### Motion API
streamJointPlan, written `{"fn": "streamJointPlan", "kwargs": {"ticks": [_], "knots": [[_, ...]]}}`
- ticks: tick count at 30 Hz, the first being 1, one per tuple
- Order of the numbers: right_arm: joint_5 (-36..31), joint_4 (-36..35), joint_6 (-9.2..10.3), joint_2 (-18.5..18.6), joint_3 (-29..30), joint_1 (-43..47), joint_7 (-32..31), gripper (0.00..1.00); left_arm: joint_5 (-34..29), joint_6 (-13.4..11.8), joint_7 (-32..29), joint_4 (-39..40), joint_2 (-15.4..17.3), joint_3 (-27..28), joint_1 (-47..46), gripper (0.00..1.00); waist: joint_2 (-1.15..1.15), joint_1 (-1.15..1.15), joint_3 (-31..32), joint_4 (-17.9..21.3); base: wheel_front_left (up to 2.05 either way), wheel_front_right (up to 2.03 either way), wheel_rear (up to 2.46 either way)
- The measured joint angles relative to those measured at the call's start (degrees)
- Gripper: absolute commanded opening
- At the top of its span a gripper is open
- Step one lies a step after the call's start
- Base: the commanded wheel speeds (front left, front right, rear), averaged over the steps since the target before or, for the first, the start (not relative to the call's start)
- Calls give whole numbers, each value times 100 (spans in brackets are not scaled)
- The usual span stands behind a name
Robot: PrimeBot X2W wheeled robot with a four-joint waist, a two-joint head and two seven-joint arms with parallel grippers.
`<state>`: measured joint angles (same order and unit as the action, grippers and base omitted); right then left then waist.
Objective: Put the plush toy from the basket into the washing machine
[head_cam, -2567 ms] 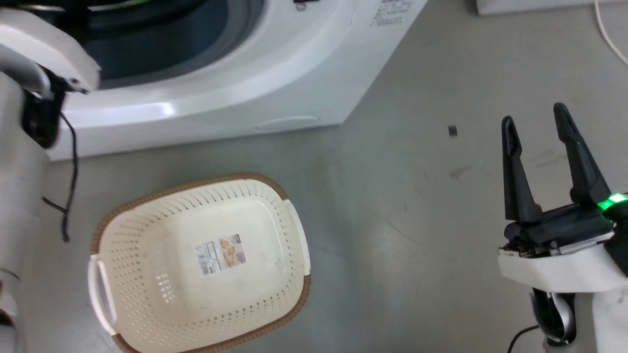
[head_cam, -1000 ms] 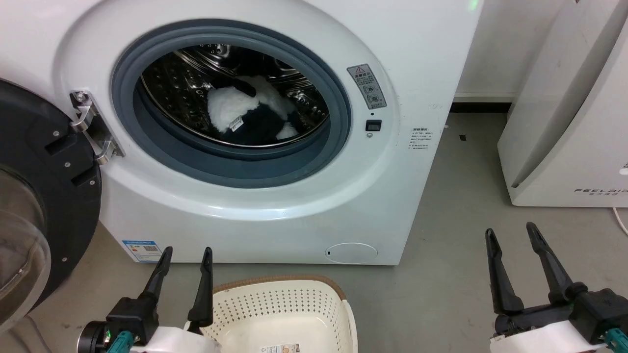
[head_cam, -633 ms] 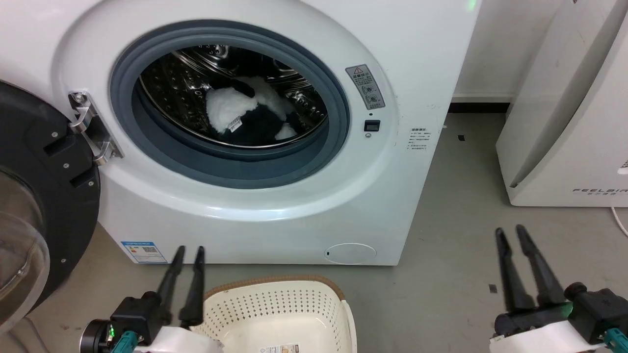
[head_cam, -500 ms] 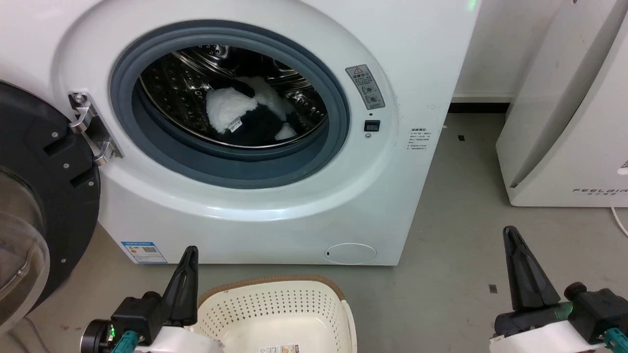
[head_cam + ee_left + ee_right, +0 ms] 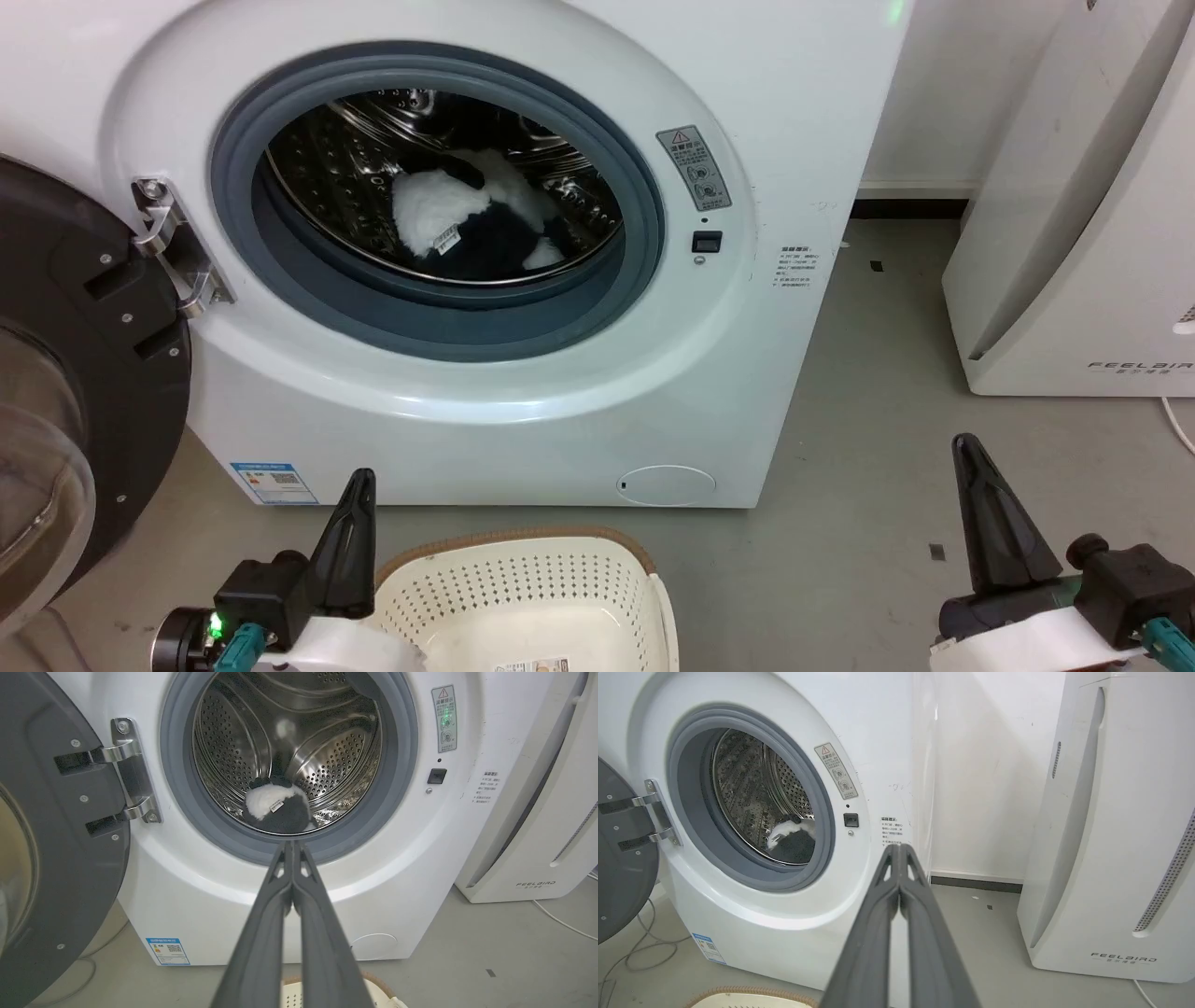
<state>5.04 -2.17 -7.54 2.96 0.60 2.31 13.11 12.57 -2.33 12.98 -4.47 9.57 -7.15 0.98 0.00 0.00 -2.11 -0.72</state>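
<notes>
The black-and-white plush toy [image 5: 476,224] lies inside the steel drum of the white washing machine [image 5: 803,112], its white tag facing out; the left wrist view also catches the toy [image 5: 278,809] low in the drum, and the right wrist view shows the toy [image 5: 791,840] behind the gasket. The cream basket [image 5: 523,597] stands on the floor before the machine with nothing visible in the part I see. My left gripper [image 5: 359,481] is shut and holds nothing, just left of the basket. My right gripper [image 5: 966,448] is shut too, over bare floor at the lower right.
The black-framed glass door [image 5: 65,401] hangs open at the left on its metal hinge [image 5: 173,247]. A white FEELBIRD appliance [image 5: 1083,233] stands to the right. Grey floor [image 5: 868,448] lies between them. A cable [image 5: 640,947] trails beside the machine.
Both grippers closed their fingers from open to shut over the last second. The plush toy has stayed in the drum. Earlier the camera rose from looking down at the empty basket.
</notes>
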Motion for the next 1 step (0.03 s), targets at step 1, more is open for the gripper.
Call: {"fn": "streamJointPlan", "kwargs": {"ticks": [1], "knots": [[0,2,0,0,0,-1,-24,0,-18,2,-21,3,-3,7,0,0,0,0,2,1,0,0,0]]}}
